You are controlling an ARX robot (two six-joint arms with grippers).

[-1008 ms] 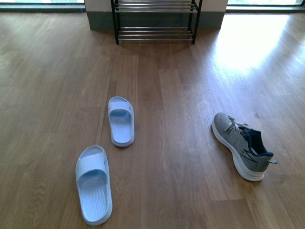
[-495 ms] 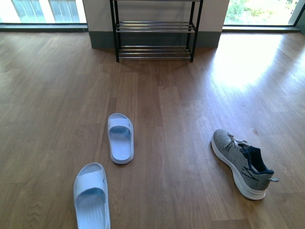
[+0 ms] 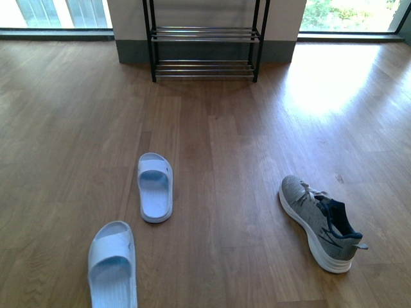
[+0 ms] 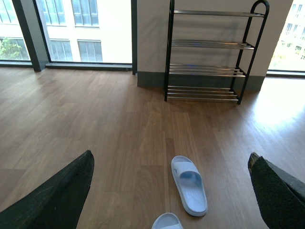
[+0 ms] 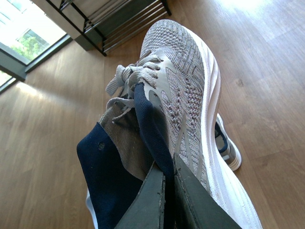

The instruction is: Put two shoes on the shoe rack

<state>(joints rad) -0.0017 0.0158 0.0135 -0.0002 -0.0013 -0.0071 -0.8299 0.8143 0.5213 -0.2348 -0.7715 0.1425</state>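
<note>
The shoe rack [image 3: 204, 38], a black frame with chrome bars, stands against the far wall. Two pale blue slide sandals [image 3: 155, 186] [image 3: 113, 266] lie on the wooden floor at the left, and one grey sneaker [image 3: 318, 221] lies at the right. No gripper shows in the front view. My left gripper [image 4: 170, 156] is open above the floor, with a sandal [image 4: 189, 185] below it and the rack [image 4: 209, 52] ahead. My right gripper [image 5: 169, 164] is shut on the navy collar of a second grey sneaker [image 5: 181, 71], held up over the one on the floor [image 5: 228, 150].
Tall windows [image 4: 86, 28] run along the far wall on both sides of the rack. A grey skirting [image 3: 131, 51] runs behind the rack's feet. Bright sunlight falls on the floor [image 3: 327, 83] at the far right.
The front view has shifted: more of the rack shows, and the sandals and floor sneaker sit lower and further left in the picture. The shoes keep their places on the floor.
</note>
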